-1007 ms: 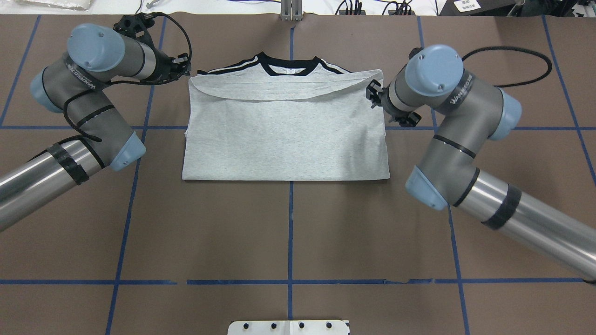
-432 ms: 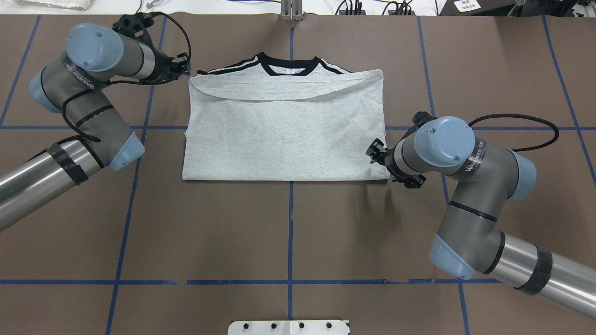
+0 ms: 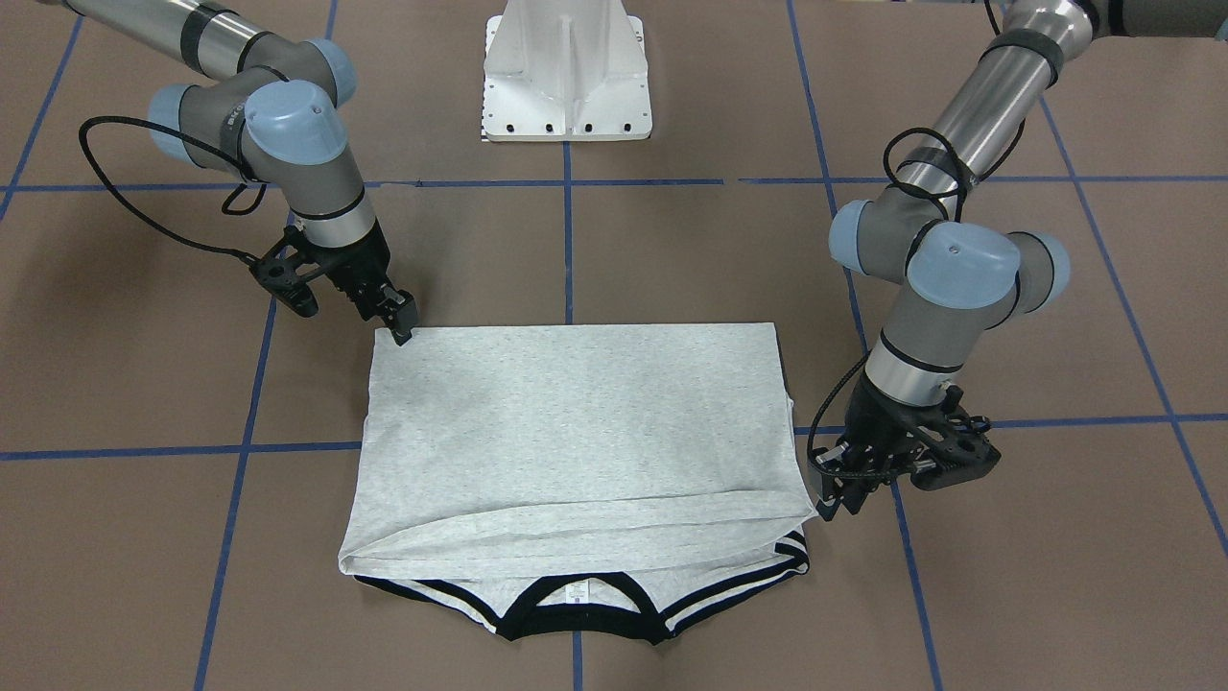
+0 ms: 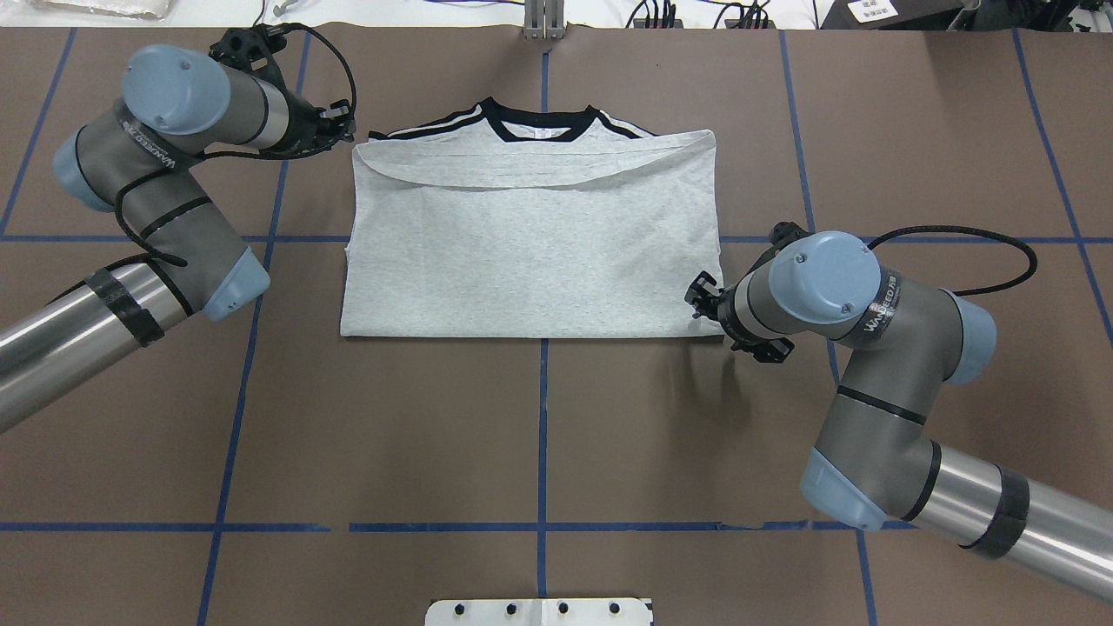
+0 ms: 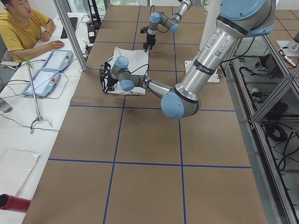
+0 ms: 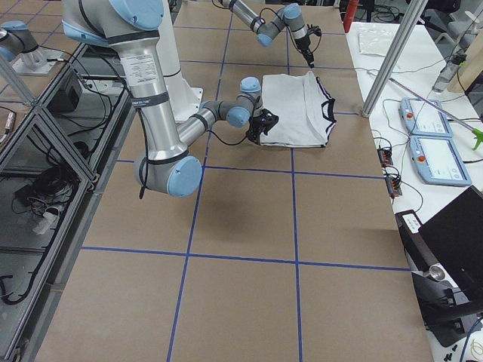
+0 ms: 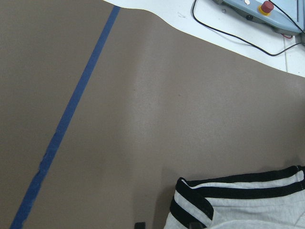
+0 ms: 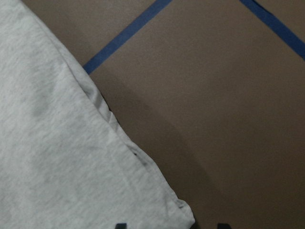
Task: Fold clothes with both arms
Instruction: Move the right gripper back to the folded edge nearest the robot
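Note:
The grey T-shirt lies folded flat on the brown table, plain side up. Its black collar and striped shoulders peek out at the far edge; the print is hidden. It also shows in the front view. My left gripper sits just off the shirt's far left corner, low over the table, fingers apart beside the striped sleeve. My right gripper is open at the shirt's near right corner, with that corner between its fingertips.
The white pedestal stands at the robot's side of the table. Blue tape lines cross the brown surface. An operator sits past the far edge, with pendants and cables there.
My right arm has swung from the shirt's far right corner back along its right edge to the near right corner. My left arm has barely moved. The shirt lies as before.

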You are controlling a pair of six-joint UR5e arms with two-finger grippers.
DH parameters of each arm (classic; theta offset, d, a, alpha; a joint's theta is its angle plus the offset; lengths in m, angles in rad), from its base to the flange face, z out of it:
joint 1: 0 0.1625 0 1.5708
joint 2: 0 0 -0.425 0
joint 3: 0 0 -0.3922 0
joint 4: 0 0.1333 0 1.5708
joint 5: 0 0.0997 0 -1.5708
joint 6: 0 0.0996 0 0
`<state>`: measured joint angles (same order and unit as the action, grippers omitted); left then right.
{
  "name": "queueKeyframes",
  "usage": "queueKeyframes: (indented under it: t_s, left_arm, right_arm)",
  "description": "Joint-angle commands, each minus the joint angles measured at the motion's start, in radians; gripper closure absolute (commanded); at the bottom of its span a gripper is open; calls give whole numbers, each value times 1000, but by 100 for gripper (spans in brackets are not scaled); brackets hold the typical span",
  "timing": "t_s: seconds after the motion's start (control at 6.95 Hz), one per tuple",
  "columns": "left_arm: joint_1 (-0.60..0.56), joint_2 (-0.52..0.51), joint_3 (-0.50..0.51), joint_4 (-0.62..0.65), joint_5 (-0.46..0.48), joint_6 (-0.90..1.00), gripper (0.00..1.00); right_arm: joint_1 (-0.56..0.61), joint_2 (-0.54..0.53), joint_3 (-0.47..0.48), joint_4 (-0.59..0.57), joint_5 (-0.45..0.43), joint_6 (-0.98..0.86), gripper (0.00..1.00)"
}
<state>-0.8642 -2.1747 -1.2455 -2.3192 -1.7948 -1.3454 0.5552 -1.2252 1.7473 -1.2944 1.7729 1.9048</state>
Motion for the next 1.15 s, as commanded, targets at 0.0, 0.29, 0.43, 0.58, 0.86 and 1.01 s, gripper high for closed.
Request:
queueKeyframes:
  t_s: [0.0,0.29,0.43,0.58,0.86,1.01]
  left_arm:
    - [1,4,0,1,0,2,57]
    - [-1,9,-6,3,2,2,58]
    - [-1,9,-6,3,2,2,58]
    - [1,10,-6,3,3,2,58]
    - [-1,9,-6,4,3,2,58]
    - [-1,10,-11,4,2,2,58]
  right_arm:
    - [-1,6,-5,0,-3,7,48]
    - [-1,10,-9,0,-4,43,70]
    - [2,9,-8,1,-4,43,100]
    - [3,9,-3,1,-4,43,100]
    - [8,0,36,0,-1,40,100]
    - [8,-34,84,-5,3,40,100]
